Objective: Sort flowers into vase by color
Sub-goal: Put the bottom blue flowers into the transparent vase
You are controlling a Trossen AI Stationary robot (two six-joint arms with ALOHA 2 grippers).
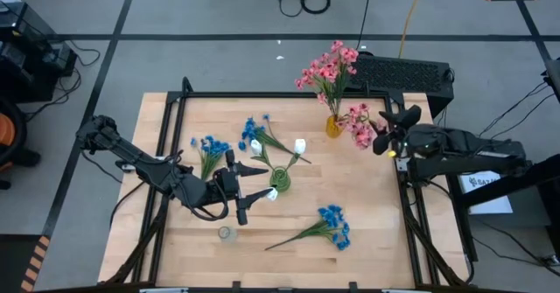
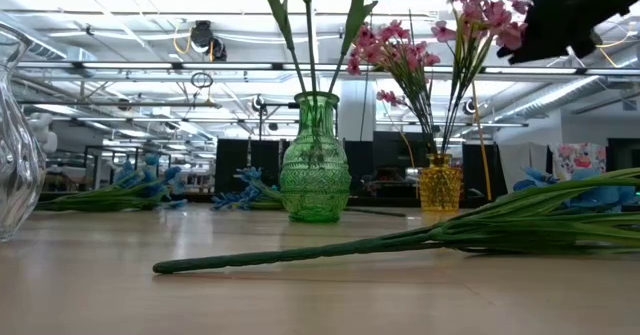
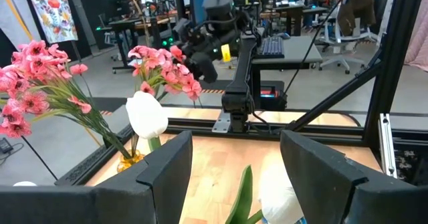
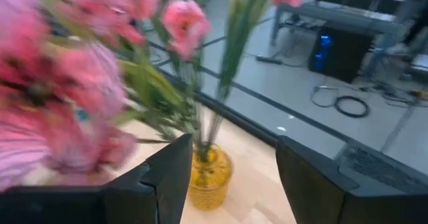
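3 vases show from above on the pale wooden counter (image 1: 367,232): a ribbed green vase (image 1: 280,178) with white buds (image 1: 300,146), a small yellow vase (image 1: 334,125) with pink sprays (image 1: 331,68), and a clear vase (image 1: 227,233). 3 blue sprays (image 1: 333,223) lie loose on thin green stems. The left end effector (image 1: 255,181) is open beside the green vase. The right end effector (image 1: 383,125) is open by the pink blossoms. Low down, the green vase (image 2: 314,158) shows embossed glass; a long stem (image 2: 330,250) lies flat.
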